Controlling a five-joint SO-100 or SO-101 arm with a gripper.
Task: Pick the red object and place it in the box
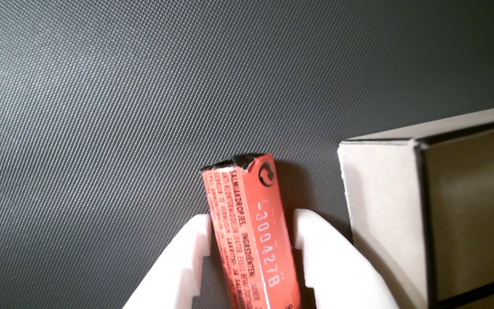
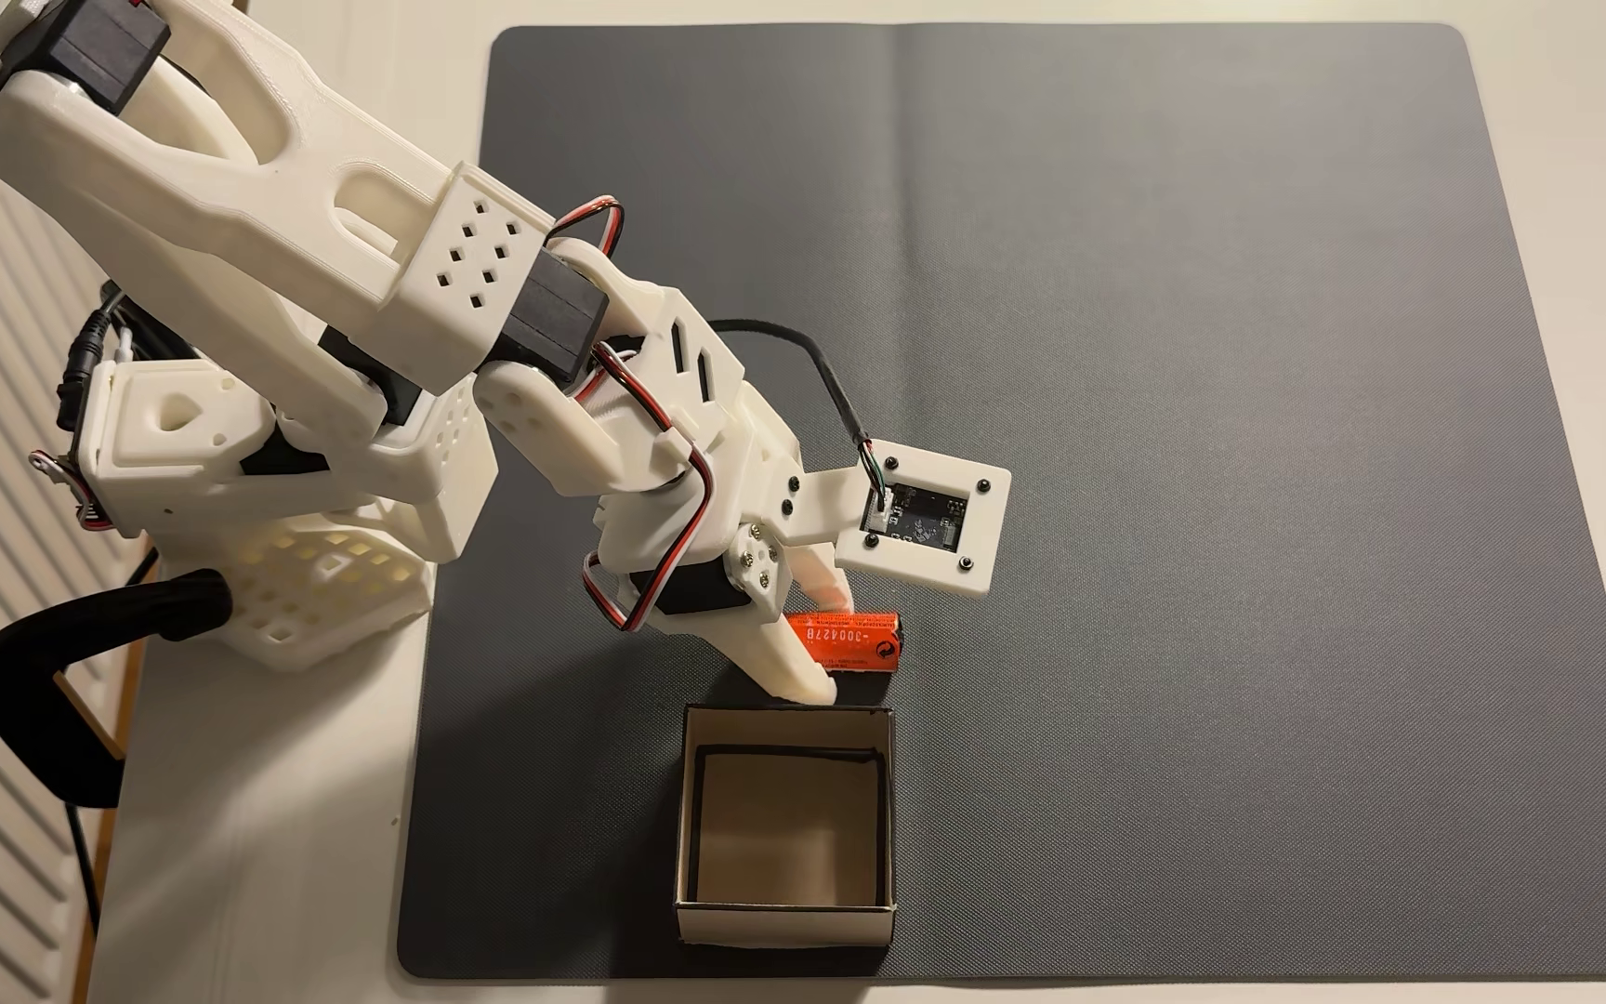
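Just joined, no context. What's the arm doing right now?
The white arm's gripper is down on the dark mat with its fingers on either side of the red object, a small orange-red printed cylinder. They sit close against it, but a firm grip can't be confirmed. In the fixed view the cylinder looks to be lying on the mat. The box sits open and empty right beside it.

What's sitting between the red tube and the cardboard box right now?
One white finger of the gripper and a strip of bare dark mat separate the red tube from the box in the fixed view.
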